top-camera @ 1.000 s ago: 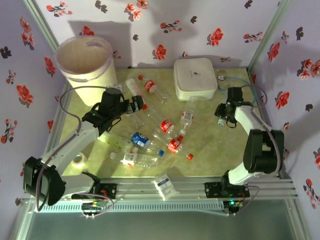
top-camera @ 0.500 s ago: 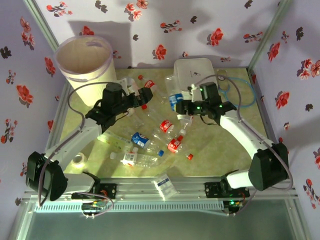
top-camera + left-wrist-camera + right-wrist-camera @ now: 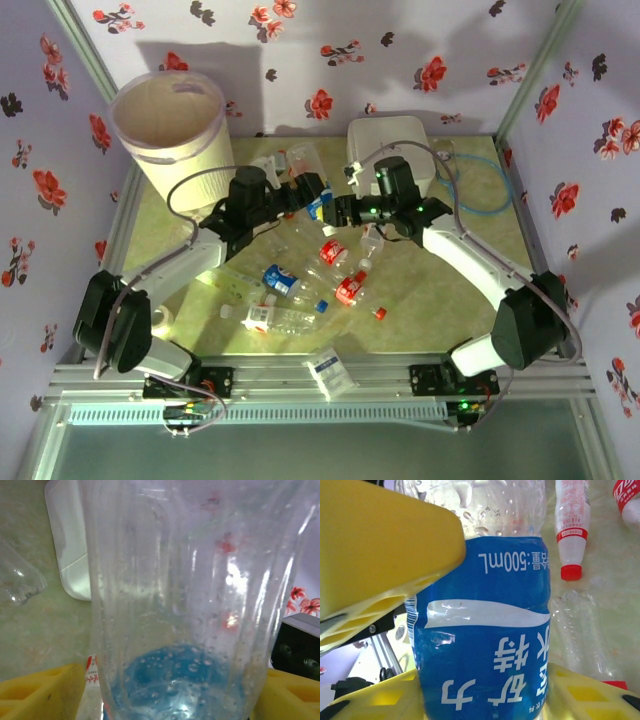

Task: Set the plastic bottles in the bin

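At the centre of the top view, the blue bottle (image 3: 319, 203) sits between both arms. The right gripper (image 3: 480, 690) is clamped on its label. The left gripper (image 3: 167, 695) straddles its clear end, jaws wide; whether they press it is unclear. Other bottles (image 3: 335, 252) lie lower on the table (image 3: 440, 290), some under the arms. The bin (image 3: 172, 165) stands upper left. The box (image 3: 400, 140) is partly hidden.

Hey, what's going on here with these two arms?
The right hand holds a blue-labelled bottle up over the table. The left hand has its fingers either side of the clear end, though a firm grip isn't certain. It looks like a handover. Other bottles lie scattered below, and the bin stands at the far left.
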You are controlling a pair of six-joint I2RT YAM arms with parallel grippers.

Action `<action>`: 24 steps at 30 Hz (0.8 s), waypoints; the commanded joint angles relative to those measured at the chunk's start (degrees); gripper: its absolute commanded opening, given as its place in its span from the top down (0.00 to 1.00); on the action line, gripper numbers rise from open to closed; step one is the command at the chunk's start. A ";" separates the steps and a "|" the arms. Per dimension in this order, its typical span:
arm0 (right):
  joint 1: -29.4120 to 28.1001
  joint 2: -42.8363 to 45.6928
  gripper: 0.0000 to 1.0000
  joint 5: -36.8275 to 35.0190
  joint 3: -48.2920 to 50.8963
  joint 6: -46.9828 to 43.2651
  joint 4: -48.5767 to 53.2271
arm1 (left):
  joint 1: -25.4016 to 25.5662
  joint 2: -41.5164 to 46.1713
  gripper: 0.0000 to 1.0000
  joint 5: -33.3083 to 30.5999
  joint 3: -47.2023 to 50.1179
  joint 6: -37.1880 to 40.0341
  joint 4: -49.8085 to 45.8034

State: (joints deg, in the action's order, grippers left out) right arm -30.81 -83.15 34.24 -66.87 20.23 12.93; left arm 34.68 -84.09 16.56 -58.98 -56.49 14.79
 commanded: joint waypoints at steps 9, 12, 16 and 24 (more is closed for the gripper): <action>-0.39 -1.01 0.48 0.25 -2.94 2.86 -2.76 | 0.15 -1.05 0.45 0.68 -0.93 -1.06 4.09; -0.39 -1.80 0.38 -0.28 -5.21 2.93 -1.41 | -0.68 -0.89 0.48 0.67 -1.99 -0.35 3.06; 0.25 -1.39 0.15 -2.06 -7.50 0.72 2.42 | -3.40 0.18 0.48 0.71 -5.59 3.39 -1.37; 6.66 6.46 0.01 -13.35 -4.24 0.35 10.32 | -15.08 0.92 0.55 0.41 -21.51 14.78 -15.59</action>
State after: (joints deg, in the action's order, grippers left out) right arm -26.02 -80.20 27.77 -72.58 21.02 18.59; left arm 23.16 -84.42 16.99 -74.91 -47.88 4.36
